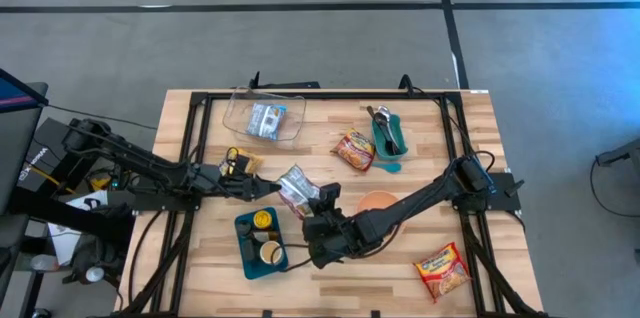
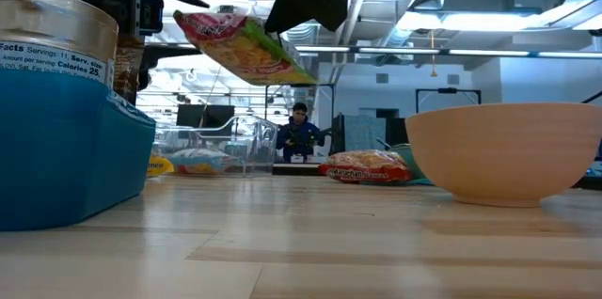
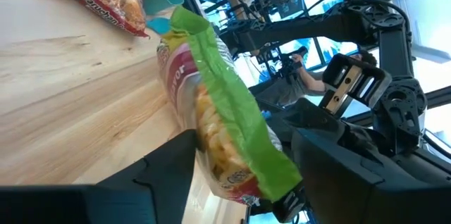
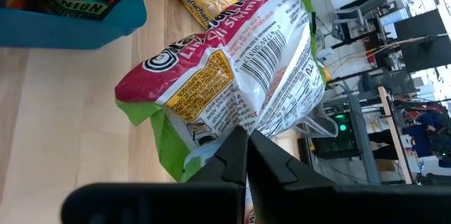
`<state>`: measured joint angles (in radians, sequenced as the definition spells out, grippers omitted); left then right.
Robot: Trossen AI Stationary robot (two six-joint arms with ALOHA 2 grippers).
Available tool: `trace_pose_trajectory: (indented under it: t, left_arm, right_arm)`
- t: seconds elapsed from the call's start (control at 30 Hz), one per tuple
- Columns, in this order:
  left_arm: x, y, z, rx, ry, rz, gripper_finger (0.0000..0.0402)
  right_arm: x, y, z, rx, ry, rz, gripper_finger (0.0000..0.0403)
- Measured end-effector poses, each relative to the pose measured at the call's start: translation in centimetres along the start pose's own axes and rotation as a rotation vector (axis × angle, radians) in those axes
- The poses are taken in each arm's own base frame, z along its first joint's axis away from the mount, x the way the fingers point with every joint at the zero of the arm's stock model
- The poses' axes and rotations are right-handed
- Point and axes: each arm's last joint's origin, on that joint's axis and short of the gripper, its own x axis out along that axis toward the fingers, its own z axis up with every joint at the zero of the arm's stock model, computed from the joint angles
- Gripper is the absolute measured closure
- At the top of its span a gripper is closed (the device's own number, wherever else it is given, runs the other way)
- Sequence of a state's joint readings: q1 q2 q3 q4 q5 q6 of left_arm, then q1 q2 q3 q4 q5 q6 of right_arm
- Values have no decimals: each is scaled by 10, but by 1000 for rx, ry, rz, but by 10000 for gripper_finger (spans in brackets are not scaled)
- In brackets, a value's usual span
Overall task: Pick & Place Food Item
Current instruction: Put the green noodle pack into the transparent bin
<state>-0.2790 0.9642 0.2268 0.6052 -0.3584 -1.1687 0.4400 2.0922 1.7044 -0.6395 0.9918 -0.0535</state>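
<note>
Right gripper pinches noodle packet aloft; left gripper open astride it. Close squarely before release.

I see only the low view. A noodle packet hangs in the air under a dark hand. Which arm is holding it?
Observer: The right hand is shut on one edge of the noodle packet; its wrist view shows the pinch.
Operator: And where is the left hand?
Observer: The left hand is at the packet's other end, with its fingers open on either side of it.
Operator: Is the packet over the blue tray?
Observer: No. From above, it is over the bare table, just beside the blue tray.
</note>
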Motion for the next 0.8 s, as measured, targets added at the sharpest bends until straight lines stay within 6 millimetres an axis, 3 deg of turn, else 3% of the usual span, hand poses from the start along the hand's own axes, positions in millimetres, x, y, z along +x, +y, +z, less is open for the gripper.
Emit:
trace_pose_trajectory:
  t: [0.57, 0.8]
  left_arm:
    - [0, 4, -2, 27, 18, 42, 287]
    - [0, 4, -2, 26, 17, 39, 317]
  right_arm:
    - [1, 1, 0, -4, -3, 48, 403]
    - [1, 1, 0, -6, -2, 50, 403]
